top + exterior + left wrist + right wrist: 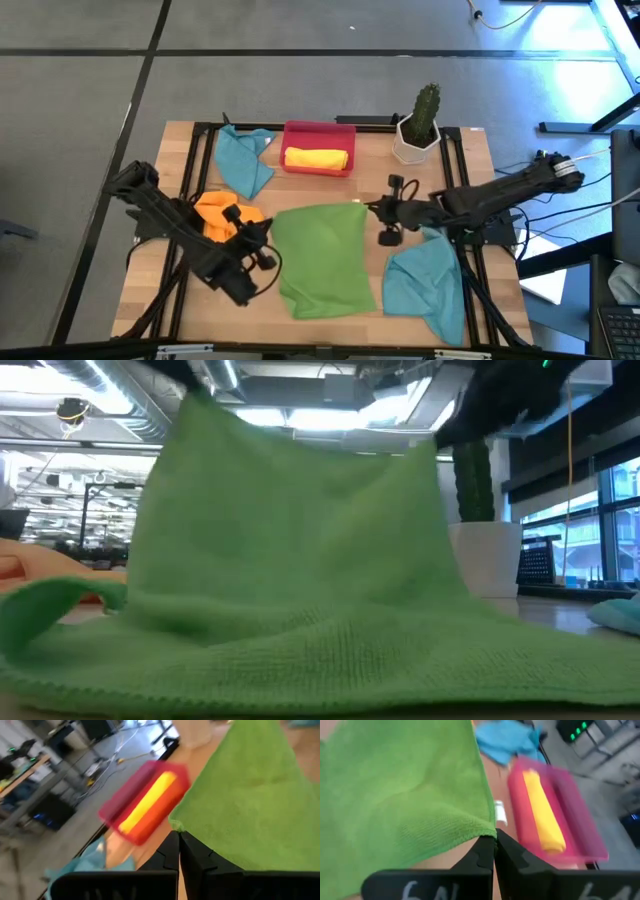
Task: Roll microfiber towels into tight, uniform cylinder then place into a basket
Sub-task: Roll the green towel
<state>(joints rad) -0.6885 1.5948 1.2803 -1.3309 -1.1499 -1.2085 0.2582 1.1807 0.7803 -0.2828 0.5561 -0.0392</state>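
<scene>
green towel: large soft green microfiber cloth (322, 258) is spread at table centre; its far edge is lifted off the wood by both grippers, near part still lying flat. In the low view the raised cloth (300, 550) fills most of the frame.
left gripper: left gripper (268, 228) is positioned at the cloth's far-left corner; fingers (192, 865) are seen pressed fully together, corner of the green towel pinched between them.
right gripper: right gripper (366, 206) is positioned at the far-right corner; fingers (482, 855) are likewise clamped together on the green hem.
basket: shallow red plastic rectangular tray (319, 131) is set at the far edge of the table, beyond the green towel, apart from it.
rolled towel: yellow microfiber towel rolled into a cylinder (316, 158) is lying lengthwise inside the basket.
orange towel: crumpled orange cloth (218, 211) is found left of the green towel, partly covered by the left arm.
teal towels: one teal blue cloth (244, 160) is lying just left of the basket; a second teal blue cloth (428, 280) is lying at the near right, under the right arm.
pot: white hexagonal pot holding a green cactus (417, 128) is placed right of the basket.
table: light wooden table top (150, 290) carries everything.
</scene>
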